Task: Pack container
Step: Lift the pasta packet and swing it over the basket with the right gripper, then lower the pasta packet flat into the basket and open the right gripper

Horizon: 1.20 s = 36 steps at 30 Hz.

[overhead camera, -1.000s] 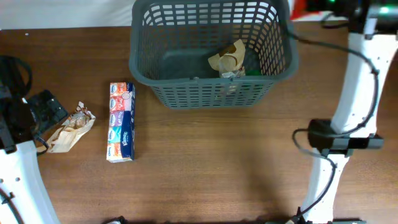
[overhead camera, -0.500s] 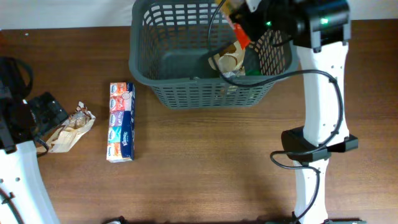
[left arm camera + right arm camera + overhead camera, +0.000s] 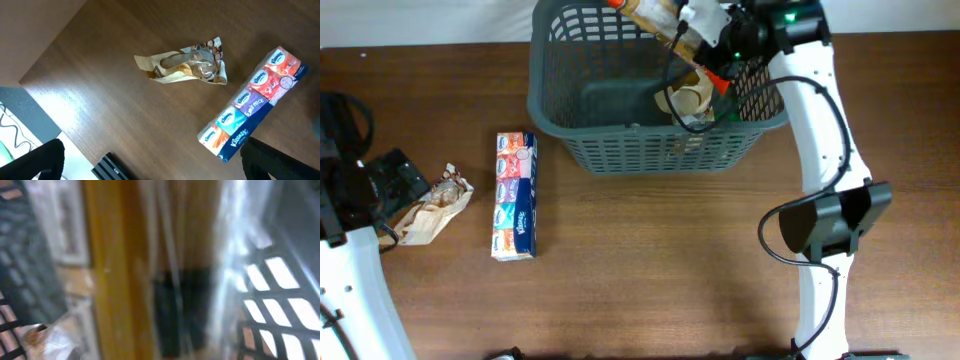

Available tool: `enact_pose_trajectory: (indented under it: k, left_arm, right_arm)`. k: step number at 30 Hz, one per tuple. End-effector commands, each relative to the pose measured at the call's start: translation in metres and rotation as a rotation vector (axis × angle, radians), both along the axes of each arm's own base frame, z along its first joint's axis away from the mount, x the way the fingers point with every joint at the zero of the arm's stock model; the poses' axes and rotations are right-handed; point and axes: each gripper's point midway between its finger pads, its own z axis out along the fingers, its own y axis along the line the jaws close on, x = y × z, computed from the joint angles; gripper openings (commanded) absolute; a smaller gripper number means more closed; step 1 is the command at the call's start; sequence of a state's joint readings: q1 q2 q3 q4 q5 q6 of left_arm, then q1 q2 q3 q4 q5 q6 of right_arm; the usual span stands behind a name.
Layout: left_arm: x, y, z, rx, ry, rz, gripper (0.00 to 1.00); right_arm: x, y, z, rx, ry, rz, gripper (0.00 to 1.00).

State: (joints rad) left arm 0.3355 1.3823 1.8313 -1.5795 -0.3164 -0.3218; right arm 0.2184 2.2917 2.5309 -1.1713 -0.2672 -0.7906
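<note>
The right fingers (image 3: 688,22) are clenching a clear-wrapped packet (image 3: 648,12) with orange and brown inside, holding it over the far right part of the container (image 3: 550,105). In the right wrist view the packet (image 3: 120,255) is filling nearly the whole picture and blurring, so the fingers themselves are not showing clearly there. Slotted wall is showing close on both sides of it.

The left fingers (image 3: 35,162) are standing spread wide and grasping nothing, hovering above the surface (image 3: 650,260) at its left edge.

The container is sitting at the far middle of the surface, its rim running all round and its open top facing up. The left half of its solid bottom is lying bare, while a crumpled tan packet (image 3: 686,98) and something green (image 3: 725,108) are lying against its right near corner, just below the held packet.

A crinkled snack packet (image 3: 187,67) is lying just beside the left fingers, and a long tissue pack (image 3: 255,102) is lying near it, apart from it, towards the container. Both are resting flat on the surface, the tissue pack close by the container's near left corner.
</note>
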Motion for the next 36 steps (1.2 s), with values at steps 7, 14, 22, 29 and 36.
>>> enact_pose_trajectory:
  k: [7, 14, 22, 29, 36]
  left_arm:
    - [-0.002, 0.000, -0.002, -0.013, 0.006, 0.012, 0.99]
    - [-0.002, 0.000, -0.002, -0.013, 0.006, 0.012, 0.99]
    - [-0.002, 0.000, -0.002, -0.013, 0.006, 0.012, 0.99]
    - [-0.002, 0.000, -0.002, -0.013, 0.006, 0.012, 0.99]
    - [-0.001, 0.000, -0.001, -0.011, 0.001, 0.012, 0.99]
  right_arm:
    - [-0.008, 0.008, -0.017, -0.006, -0.006, 0.098, 0.04]
    - [-0.016, 0.003, -0.058, -0.070, 0.058, 0.136, 0.04]
    - [-0.014, 0.000, -0.065, -0.085, 0.058, 0.127, 0.72]
    - [-0.009, 0.001, -0.058, -0.065, 0.043, 0.099, 0.99]
    - [0.025, -0.001, 0.061, 0.129, -0.172, -0.160, 0.99]
